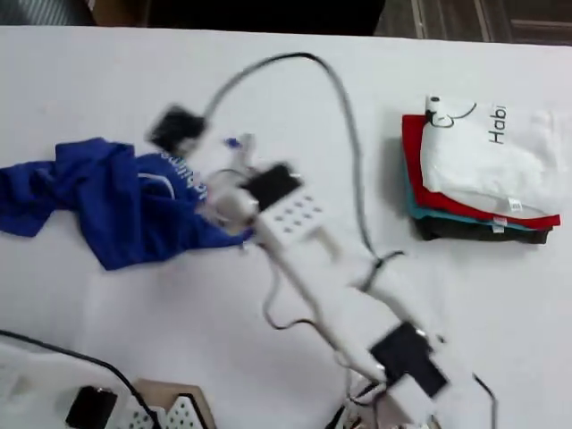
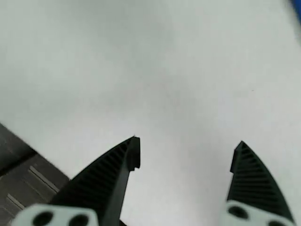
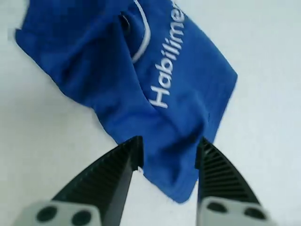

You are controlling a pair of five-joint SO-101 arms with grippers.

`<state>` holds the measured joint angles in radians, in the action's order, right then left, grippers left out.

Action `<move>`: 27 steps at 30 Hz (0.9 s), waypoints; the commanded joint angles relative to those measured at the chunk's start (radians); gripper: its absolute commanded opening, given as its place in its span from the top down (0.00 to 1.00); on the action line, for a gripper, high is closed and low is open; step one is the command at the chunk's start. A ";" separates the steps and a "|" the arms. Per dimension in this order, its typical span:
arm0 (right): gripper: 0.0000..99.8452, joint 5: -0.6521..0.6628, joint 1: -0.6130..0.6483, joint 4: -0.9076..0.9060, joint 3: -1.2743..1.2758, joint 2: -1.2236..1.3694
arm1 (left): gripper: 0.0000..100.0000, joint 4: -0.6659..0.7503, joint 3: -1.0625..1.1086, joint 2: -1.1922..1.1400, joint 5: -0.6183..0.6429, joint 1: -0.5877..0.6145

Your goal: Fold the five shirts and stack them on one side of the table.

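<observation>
Tabletop [image 1: 465, 304] is spreading white around me up to dark floor [image 1: 268, 13] beyond its far edge, while I am holding my right gripper [image 3: 169, 143] parted over the edge of the crumpled blue shirt [image 1: 116, 210] and my left gripper [image 2: 186, 150] gaping over bare tabletop, both well apart from the folded stack [image 1: 483, 152].

The counter [image 1: 179, 304] is plain white. At nine o'clock lies a blue shirt [image 1: 116, 206], a deep royal shade, with white lettering and a thin white curved line. At three o'clock a stack shows, from the top down, a white shirt [image 1: 500, 156] with black print, a red shirt [image 1: 413, 147], a teal shirt [image 1: 420, 213] and a dark shirt [image 1: 483, 234]. The right arm [image 1: 331, 277] is white with black blocks, and its cable [image 1: 349, 134] is grey. The right hand [image 3: 169, 146] and left hand [image 2: 187, 142] have black ribbed fingers on white mounts.
</observation>
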<state>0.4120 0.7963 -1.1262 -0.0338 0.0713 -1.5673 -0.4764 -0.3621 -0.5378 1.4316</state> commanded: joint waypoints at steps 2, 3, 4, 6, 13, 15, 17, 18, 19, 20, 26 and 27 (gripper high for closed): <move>0.81 -0.009 0.133 -0.004 -0.249 0.209 | 0.68 0.026 -0.004 0.005 -0.009 0.112; 0.81 -0.009 0.157 -0.004 -0.296 0.262 | 0.68 0.026 -0.004 0.005 -0.009 0.129; 0.81 -0.009 0.177 -0.005 -0.344 0.315 | 0.68 0.023 -0.004 0.005 -0.009 0.146; 0.81 -0.011 0.211 -0.008 -0.440 0.421 | 0.68 0.020 -0.004 0.005 -0.026 0.172; 0.81 -0.107 0.249 -0.012 -0.744 0.750 | 0.68 0.015 -0.002 0.005 -0.064 0.229; 0.81 -0.109 0.254 -0.033 -0.809 0.819 | 0.68 0.015 -0.002 0.005 -0.064 0.233; 0.81 -0.109 0.265 -0.068 -0.867 0.880 | 0.68 0.015 -0.002 0.005 -0.064 0.233; 0.81 -0.109 0.268 -0.090 -0.895 0.908 | 0.68 0.015 -0.002 0.005 -0.064 0.232; 0.81 -0.109 0.272 -0.107 -0.921 0.932 | 0.68 0.015 -0.002 0.005 -0.064 0.229; 0.81 -0.109 0.275 -0.124 -0.947 0.954 | 0.68 0.015 -0.002 0.005 -0.064 0.227; 0.89 -0.107 0.262 -0.197 -1.077 1.047 | 0.68 0.015 -0.002 0.005 -0.064 0.226; 0.96 -0.107 0.248 -0.206 -1.094 1.053 | 0.68 0.015 -0.002 0.005 -0.064 0.226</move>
<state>0.3092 1.0618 -1.2996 -1.0618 1.1193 -1.5566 -0.4764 -0.3621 -0.5930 1.6571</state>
